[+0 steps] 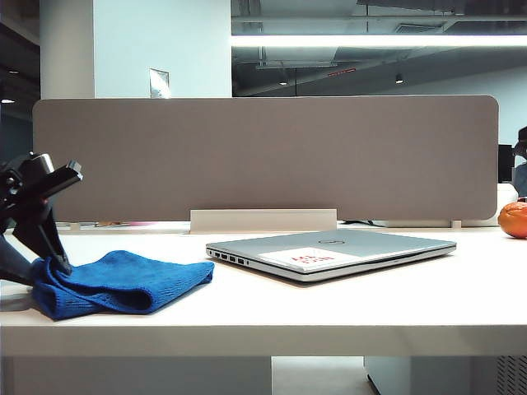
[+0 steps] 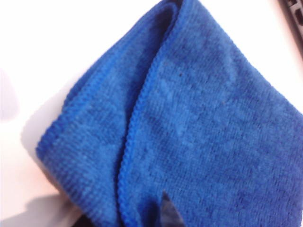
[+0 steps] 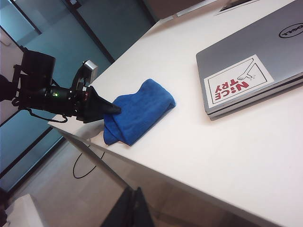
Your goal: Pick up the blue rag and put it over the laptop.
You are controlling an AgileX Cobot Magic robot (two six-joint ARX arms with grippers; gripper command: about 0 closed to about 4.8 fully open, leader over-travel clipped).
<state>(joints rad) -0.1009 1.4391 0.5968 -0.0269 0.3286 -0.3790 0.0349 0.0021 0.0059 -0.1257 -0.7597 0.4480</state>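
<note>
The blue rag [image 1: 123, 284] lies folded on the white table's left part, and it fills the left wrist view [image 2: 199, 132]. My left gripper [image 1: 59, 263] points down at the rag's left end. Its jaws are closing on the folded edge [image 2: 129, 217]: one dark fingertip [image 2: 168, 213] presses into the cloth and the other sits at the fold's outer side. The right wrist view shows those fingers [image 3: 112, 109] closing at the rag [image 3: 142, 109]. The closed silver laptop [image 1: 329, 251] with its red-print sticker [image 3: 239, 85] lies to the rag's right. My right gripper [image 3: 137, 208] is shut, empty, off the table's edge.
A grey divider panel [image 1: 263, 156] runs along the back of the table [image 1: 395, 304]. An orange [image 1: 515, 218] sits at the far right edge. A cable [image 3: 83, 165] lies on the floor beside the table.
</note>
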